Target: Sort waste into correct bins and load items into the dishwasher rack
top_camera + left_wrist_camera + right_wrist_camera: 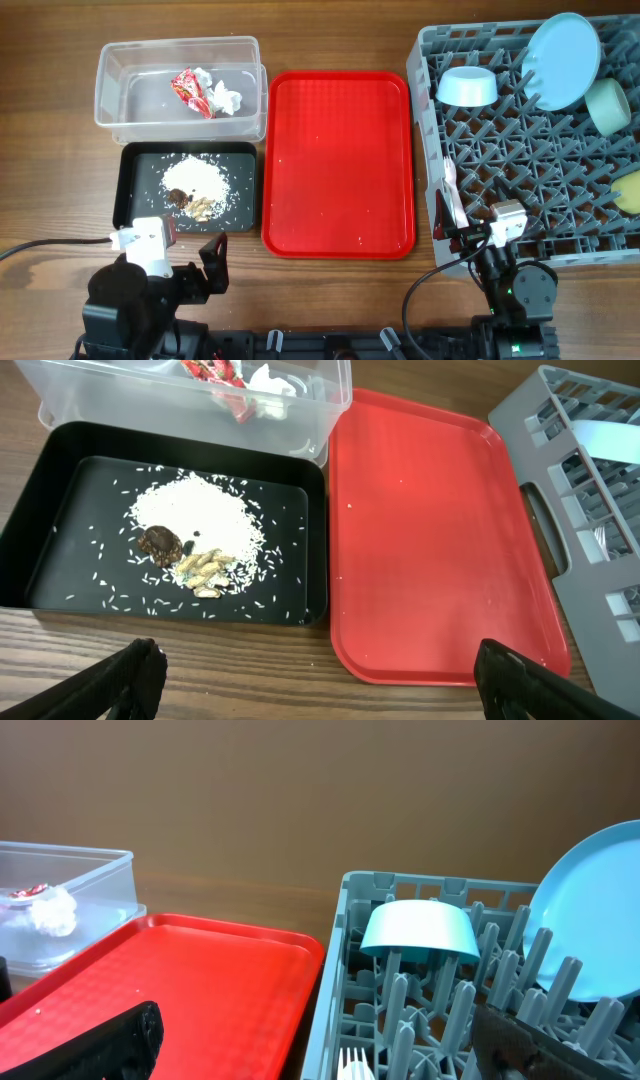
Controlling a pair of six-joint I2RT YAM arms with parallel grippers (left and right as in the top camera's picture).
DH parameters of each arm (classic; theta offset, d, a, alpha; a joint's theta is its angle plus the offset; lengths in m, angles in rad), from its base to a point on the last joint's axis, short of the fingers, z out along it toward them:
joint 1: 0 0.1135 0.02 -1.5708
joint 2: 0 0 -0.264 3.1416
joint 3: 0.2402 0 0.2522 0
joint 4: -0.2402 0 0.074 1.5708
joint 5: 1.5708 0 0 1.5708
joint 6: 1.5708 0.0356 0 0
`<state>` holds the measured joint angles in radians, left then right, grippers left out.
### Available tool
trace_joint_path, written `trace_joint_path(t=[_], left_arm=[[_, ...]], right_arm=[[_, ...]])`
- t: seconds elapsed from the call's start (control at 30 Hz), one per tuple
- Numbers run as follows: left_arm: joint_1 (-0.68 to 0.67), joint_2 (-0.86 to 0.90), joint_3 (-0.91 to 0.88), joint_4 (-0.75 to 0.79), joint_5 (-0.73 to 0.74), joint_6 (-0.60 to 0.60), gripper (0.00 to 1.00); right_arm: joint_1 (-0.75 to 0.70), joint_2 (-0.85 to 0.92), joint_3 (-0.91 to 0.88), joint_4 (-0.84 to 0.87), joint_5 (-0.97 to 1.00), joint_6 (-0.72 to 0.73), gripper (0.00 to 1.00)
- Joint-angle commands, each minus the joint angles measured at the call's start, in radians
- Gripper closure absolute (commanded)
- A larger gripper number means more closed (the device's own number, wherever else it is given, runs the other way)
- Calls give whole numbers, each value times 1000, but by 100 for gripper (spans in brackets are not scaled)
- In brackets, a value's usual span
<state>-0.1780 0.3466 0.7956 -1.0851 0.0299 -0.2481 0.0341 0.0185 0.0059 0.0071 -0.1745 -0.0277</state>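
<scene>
The clear tub (110, 95) holds the red-and-white wrapper (188, 89) and white tissue (226, 97); both show in the left wrist view (262, 380). The black tray (135, 165) holds brown food bits and rice crumbs (195, 192), also in the left wrist view (190, 535). The grey rack (520, 150) holds the pale blue plate (562, 60), pale blue bowl (467, 86), mint green bowl (607, 106), yellow cup (629, 192) and white cutlery (447, 195). My left gripper (315, 680) is open and empty over the table in front of the black tray. My right gripper (330, 1040) is open and empty at the rack's front left corner.
A flat red tray (338, 160) lies between the bins and the rack, with a few crumbs on it. It shows in the left wrist view (430, 530) and right wrist view (190, 980). A black cable (40, 245) runs along the front left.
</scene>
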Motion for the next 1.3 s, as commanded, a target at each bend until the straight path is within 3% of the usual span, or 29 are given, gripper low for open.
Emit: trace_joint_path(t=[0.0,0.27,0.4,0.6,0.67,0.77,1.07,1.13,1.27], left_arm=[[-5,-5,-6,3,-9,-5,0],[50,-38,-43,46,9,3,0],[161,-165,-304,356,14,8,0],[171,-344,-709,978,-10,9,0],[171,-344,-761,1077,-32,10,0],[165,-344,-783,987,-10,6,0],[155,-344,-790,1082,-37,10,0],[155,-344,-790,1008,-26,6,0],[155,-344,-790,1010,-16,6,0]], right_arm=[[4,-5,0,4,21,2,0],[4,-5,0,4,21,2,0],[4,-5,0,4,21,2,0],[4,-5,0,4,21,2,0],[4,-5,0,4,21,2,0],[4,-4,0,4,21,2,0],[4,-4,0,4,21,2,0],[4,-4,0,4,21,2,0],[4,-4,0,4,21,2,0]])
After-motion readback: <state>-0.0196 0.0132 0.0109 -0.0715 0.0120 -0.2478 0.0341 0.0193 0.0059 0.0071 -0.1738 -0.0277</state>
